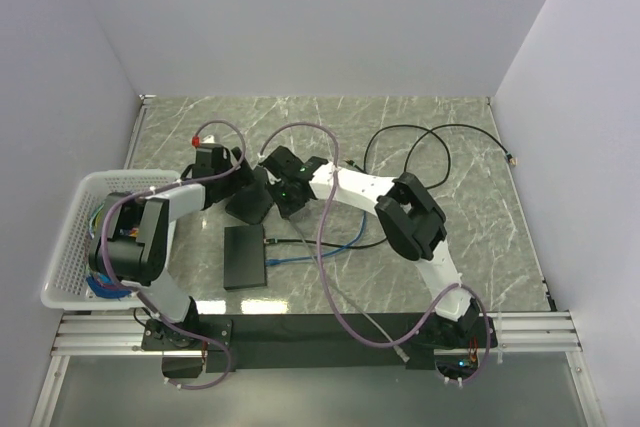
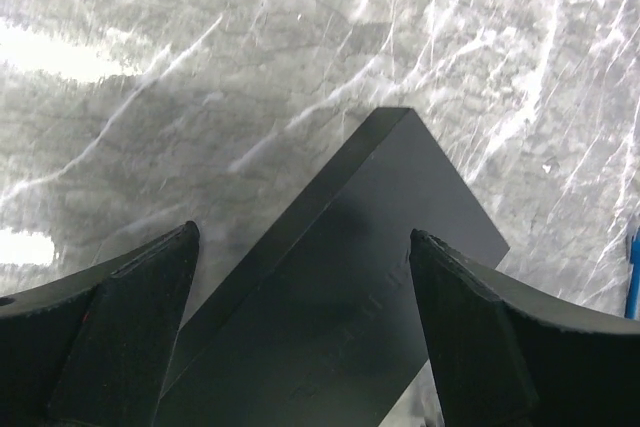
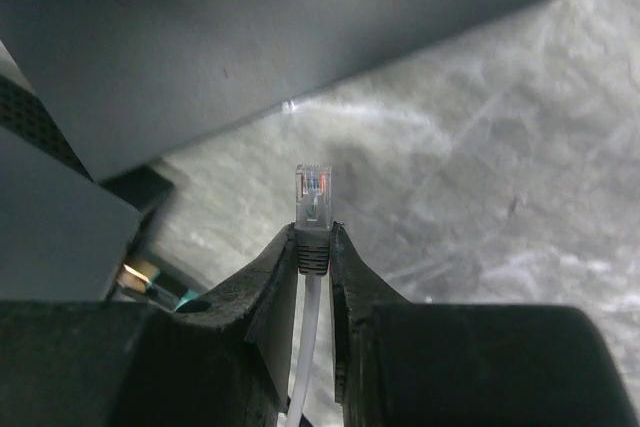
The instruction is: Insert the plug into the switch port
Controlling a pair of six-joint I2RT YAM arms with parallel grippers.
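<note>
Marble bench [image 1: 440, 237] is walled on three sides; the right half is mostly open, with only a black cable [image 1: 440, 147] looping across the far right. White basket [image 1: 70, 237] hugs the left edge, with the left arm's elbow over it. Both arms converge left of centre, so it's tight there. The switch [image 2: 370, 247], a flat dark box, sits tilted between the spread fingers of the left end effector [image 2: 303, 235]. Both pads are still open beside its long sides, one corner pointing away over bare bench. A second black box [image 1: 244, 257] lies flat just nearer, with a blue cable [image 1: 330, 247] trailing from its right edge. Right end effector [image 3: 313, 230] is almost fully closed, pinching the boot of a white cable [image 3: 308, 347]. The clear plug [image 3: 313, 190] sticks out past the fingertips, upright in the wrist view. It's just short of the switch's lower edge, with a strip of bench visible between. Can't make out the ports.
</note>
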